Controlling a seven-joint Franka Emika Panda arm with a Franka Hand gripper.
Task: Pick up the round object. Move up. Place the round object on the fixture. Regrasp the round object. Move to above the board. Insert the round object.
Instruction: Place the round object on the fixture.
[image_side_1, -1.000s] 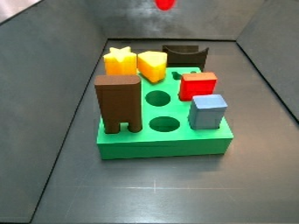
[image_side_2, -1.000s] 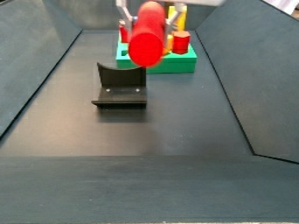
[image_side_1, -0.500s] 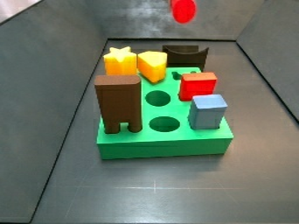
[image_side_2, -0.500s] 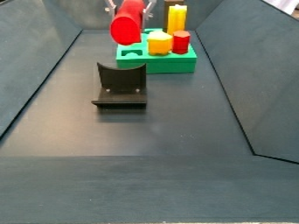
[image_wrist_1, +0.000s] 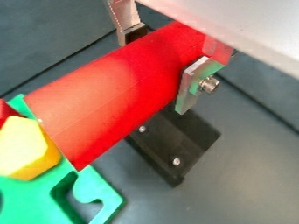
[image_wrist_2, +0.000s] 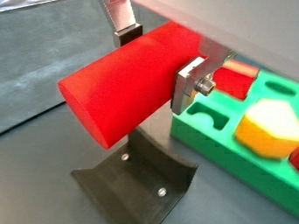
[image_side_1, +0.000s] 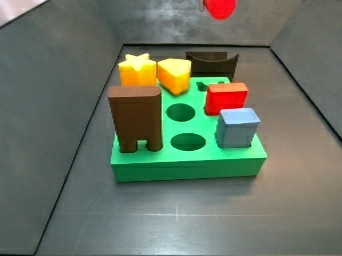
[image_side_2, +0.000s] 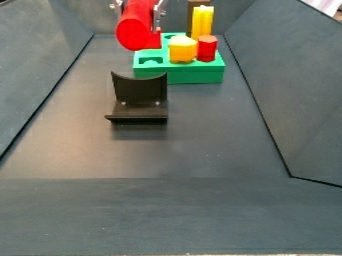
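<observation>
While the red peg (image_wrist_1: 117, 92) lies crosswise between the silver fingers (image_wrist_1: 198, 80), the gripper (image_wrist_1: 163, 52) is pinching it near its middle, one plate on each side of the barrel. Same grip shows in both wrist views: peg (image_wrist_2: 135, 79) clamped, fingers (image_wrist_2: 190, 83) tight against its sides, flat cut end sticking out free.

Peg is in the air, touching nothing but the fingers. In a wrist view the dark fixture (image_wrist_1: 176, 144) sits on the floor under the peg, well below it, with the edge of the green board (image_wrist_1: 87, 197) beside it. In a wrist view the fixture's curved cradle (image_wrist_2: 135, 179) faces up, nothing in it, just beside the board's wall (image_wrist_2: 228, 171).

In a side view the peg (image_side_2: 134, 28) hangs high, above the gap between fixture (image_side_2: 136, 97) and board (image_side_2: 187, 70), round face toward the camera. In a side view only the peg's tip (image_side_1: 219, 8) shows at the upper frame edge, past the far end of the board (image_side_1: 187, 160); gripper body mostly out of frame there.

On the board: brown block (image_side_1: 134, 118), red cube (image_side_1: 227, 97), blue block (image_side_1: 238, 127), yellow star (image_side_1: 135, 69), yellow wedge (image_side_1: 174, 74). Round holes (image_side_1: 189, 142) between them are open.
</observation>
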